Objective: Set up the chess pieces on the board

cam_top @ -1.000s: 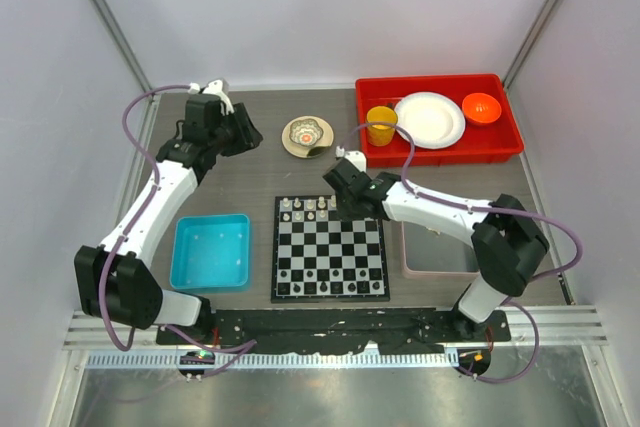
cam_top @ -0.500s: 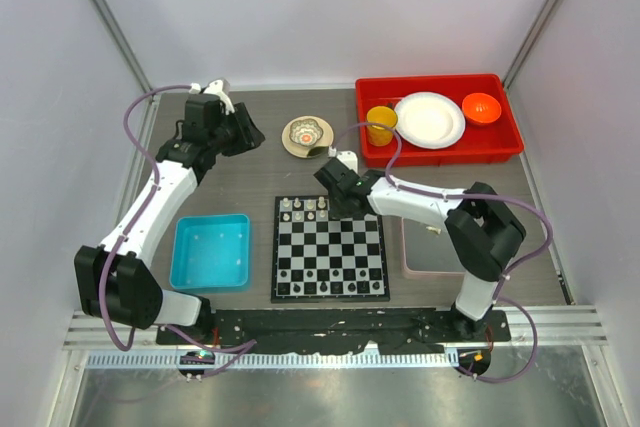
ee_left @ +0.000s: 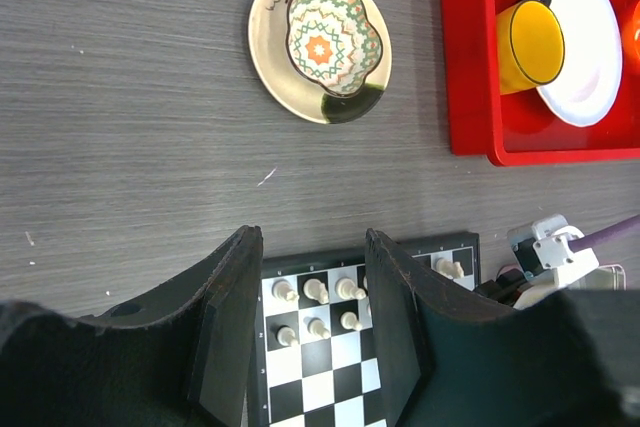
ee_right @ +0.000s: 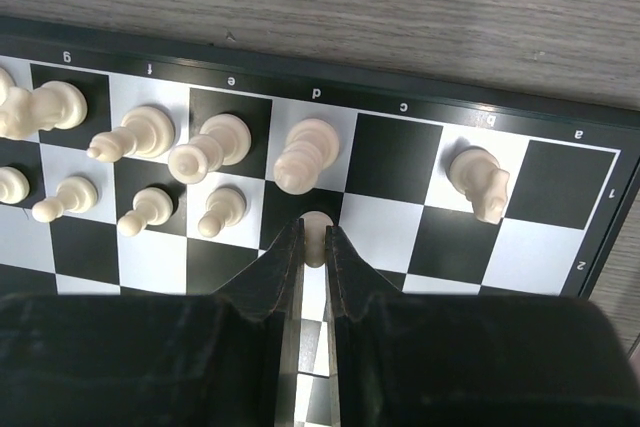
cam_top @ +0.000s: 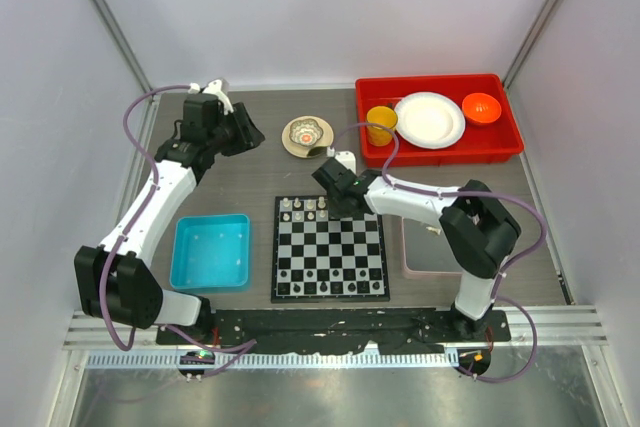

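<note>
Grey wood-grain desk [cam_top: 250, 172] carries the board [cam_top: 330, 252] at its middle, with cream chess pieces [ee_right: 210, 152] crowded on its far two rows. The right claw [ee_right: 313, 247] pinches a small pawn [ee_right: 316, 232] in the second row; a taller piece [ee_right: 305, 152] stands just behind it and a neighbouring pawn [ee_right: 222, 212] is close beside it. The left claw [ee_left: 312, 247] hangs half-wide and empty beyond the board's far left corner. A blue bin [cam_top: 211, 252], patterned dish [cam_top: 307, 136] and red tray [cam_top: 440, 152] stand around.

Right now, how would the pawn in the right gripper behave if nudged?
Pinched by the right gripper, the pawn looks small and plastic, so probably light. Its glossy rounded shape may slip or roll. Narrow-based, it could tip.
</note>
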`<action>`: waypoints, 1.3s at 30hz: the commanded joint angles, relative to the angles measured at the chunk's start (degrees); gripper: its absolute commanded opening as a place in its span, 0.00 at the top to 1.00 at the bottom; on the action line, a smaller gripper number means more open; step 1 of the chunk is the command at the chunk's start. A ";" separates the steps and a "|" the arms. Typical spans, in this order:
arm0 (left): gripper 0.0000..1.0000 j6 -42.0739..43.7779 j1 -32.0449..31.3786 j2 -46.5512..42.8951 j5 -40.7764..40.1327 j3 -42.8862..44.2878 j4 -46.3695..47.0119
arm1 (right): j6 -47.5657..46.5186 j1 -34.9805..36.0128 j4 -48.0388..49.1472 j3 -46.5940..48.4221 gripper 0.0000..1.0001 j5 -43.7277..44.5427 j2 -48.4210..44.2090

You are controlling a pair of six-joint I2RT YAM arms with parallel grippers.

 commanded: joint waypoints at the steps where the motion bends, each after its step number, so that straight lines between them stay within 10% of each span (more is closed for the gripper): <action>1: 0.51 -0.63 0.38 -1.07 1.57 -0.19 2.83 | -0.43 0.27 1.43 2.70 0.98 0.21 1.10; 22: 0.51 -1.07 1.26 -0.80 2.62 -0.28 3.18 | -0.70 0.36 0.99 1.56 0.94 -0.23 0.40; 39: 0.51 -0.98 1.53 -0.71 2.53 -0.54 3.27 | -0.70 0.44 1.60 2.97 0.71 -2.52 -0.03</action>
